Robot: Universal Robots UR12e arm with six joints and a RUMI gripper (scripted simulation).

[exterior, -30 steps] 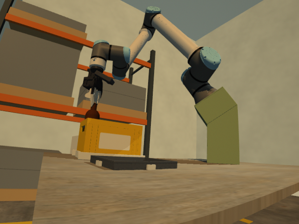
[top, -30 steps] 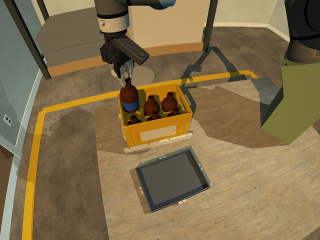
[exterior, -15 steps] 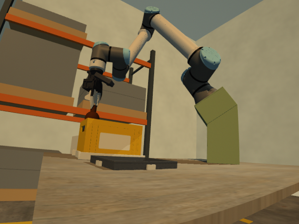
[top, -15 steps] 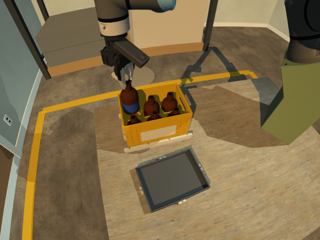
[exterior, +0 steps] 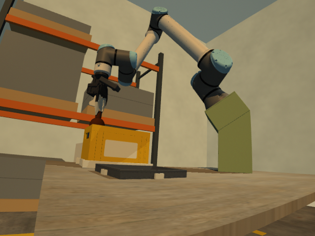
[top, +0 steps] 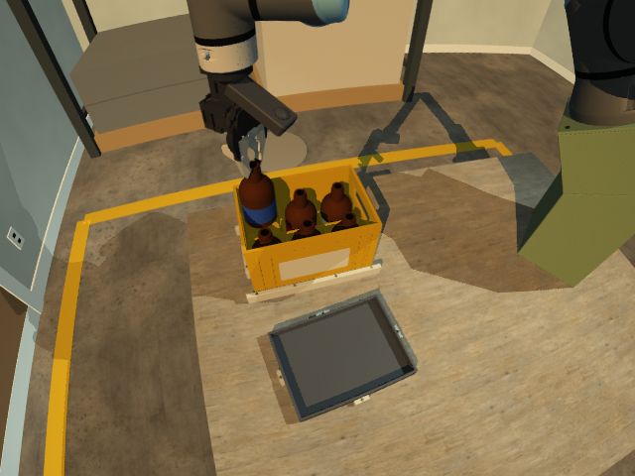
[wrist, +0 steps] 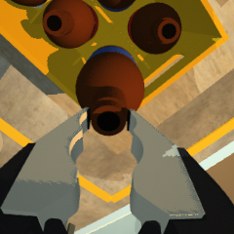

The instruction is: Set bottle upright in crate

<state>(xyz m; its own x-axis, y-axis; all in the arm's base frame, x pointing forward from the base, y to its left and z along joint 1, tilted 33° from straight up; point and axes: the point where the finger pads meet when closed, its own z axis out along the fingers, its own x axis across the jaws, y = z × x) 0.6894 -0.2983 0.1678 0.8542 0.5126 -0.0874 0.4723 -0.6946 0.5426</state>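
Blue label on gripped bottle (top: 258, 204) (exterior: 96, 122) (wrist: 111, 83), plain from above, crate-hidden outside.

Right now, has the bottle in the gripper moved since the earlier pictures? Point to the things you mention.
Yes, a little down: the bottle (top: 258, 193) (exterior: 96, 122) (wrist: 109, 83) in the gripper (top: 253, 164) (exterior: 99, 113) (wrist: 108, 110) sits lower against the yellow crate (top: 264, 269) (exterior: 120, 161) (wrist: 36, 46) than it did.
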